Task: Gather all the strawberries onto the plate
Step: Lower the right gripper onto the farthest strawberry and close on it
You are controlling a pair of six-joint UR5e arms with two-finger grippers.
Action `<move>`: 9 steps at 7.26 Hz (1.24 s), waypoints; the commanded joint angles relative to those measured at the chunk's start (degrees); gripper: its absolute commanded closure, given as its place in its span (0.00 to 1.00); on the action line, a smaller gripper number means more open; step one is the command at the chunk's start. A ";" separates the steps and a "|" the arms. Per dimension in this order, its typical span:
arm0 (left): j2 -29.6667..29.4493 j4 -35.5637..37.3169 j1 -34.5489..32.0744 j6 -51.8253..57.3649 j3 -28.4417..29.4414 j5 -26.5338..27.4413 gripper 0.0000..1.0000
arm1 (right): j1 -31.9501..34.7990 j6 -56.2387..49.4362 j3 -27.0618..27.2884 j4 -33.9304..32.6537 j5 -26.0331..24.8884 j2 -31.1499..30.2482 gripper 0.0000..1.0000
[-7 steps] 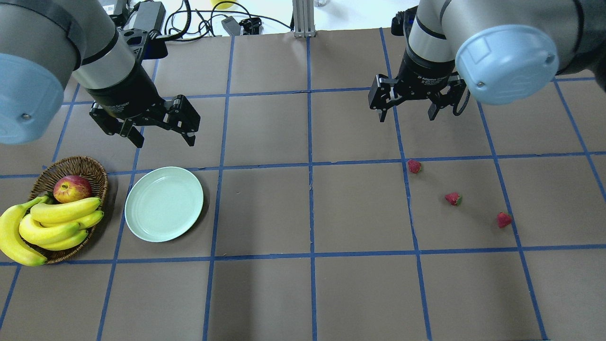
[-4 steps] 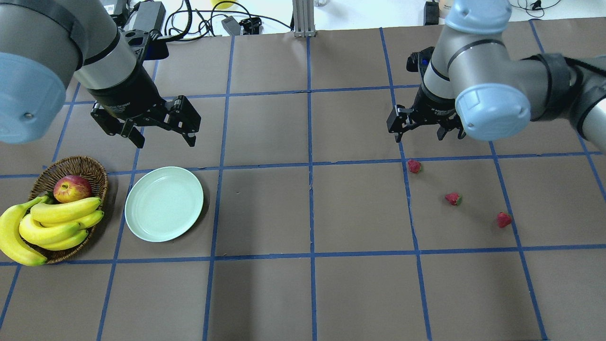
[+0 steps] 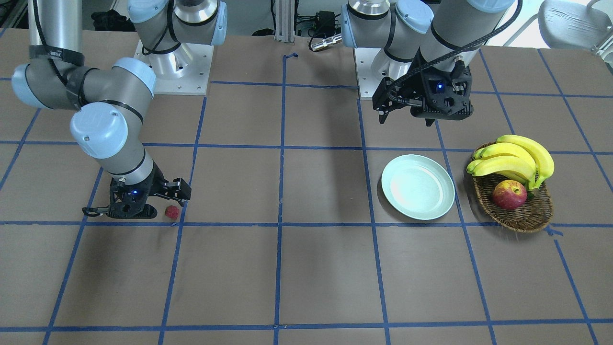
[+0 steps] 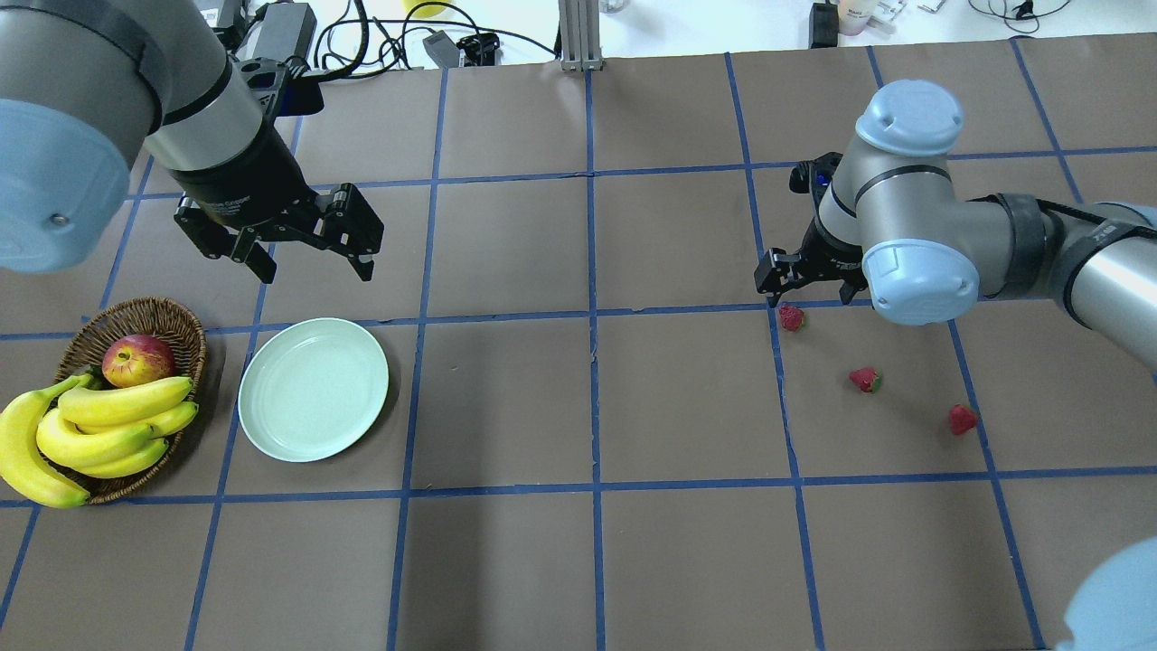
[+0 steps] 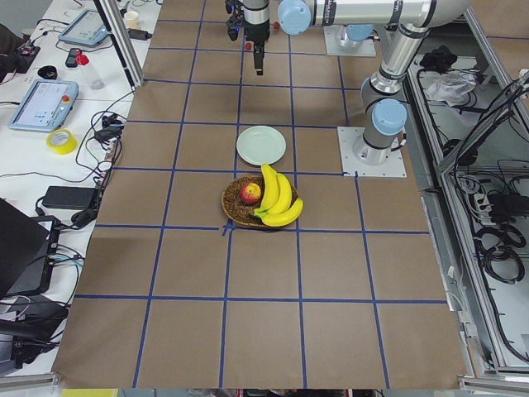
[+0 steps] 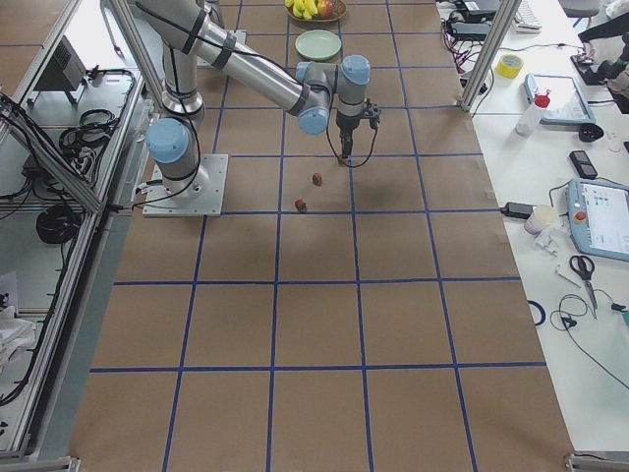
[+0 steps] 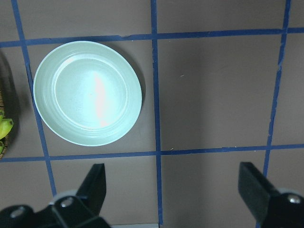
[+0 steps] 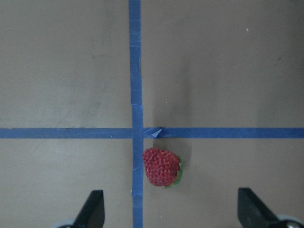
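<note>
Three strawberries lie on the right half of the table: the far one, the middle one and the near one. My right gripper is low over the far strawberry and open, the berry lying just ahead of the gap between its fingers. In the front-facing view only this strawberry shows, beside the right gripper; the arm hides the others. The pale green plate sits on the left with nothing on it. My left gripper hangs open above the table just beyond the plate.
A wicker basket with an apple and bananas stands left of the plate. Blue tape lines cross the brown table. Cables and boxes lie along the far edge.
My right arm has swung forward and down, bringing its open gripper from well above the table to just over the far strawberry. The left arm, plate and strawberries have not moved.
</note>
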 commanded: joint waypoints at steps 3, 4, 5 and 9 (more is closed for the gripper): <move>0.03 0.09 -0.01 0.00 0.09 -0.39 0.00 | -0.05 2.52 3.20 -7.08 -0.07 3.48 0.00; -0.06 0.09 -0.18 -0.17 0.00 -0.56 0.00 | -0.05 2.52 3.46 -7.08 -0.15 3.74 0.16; 0.03 0.09 -0.27 0.09 0.00 -0.48 0.00 | -0.05 2.35 3.55 -7.08 -0.15 3.74 0.46; 0.47 0.09 -0.27 0.35 -1.23 -0.39 0.00 | 0.03 2.43 2.67 -6.73 0.20 3.13 0.98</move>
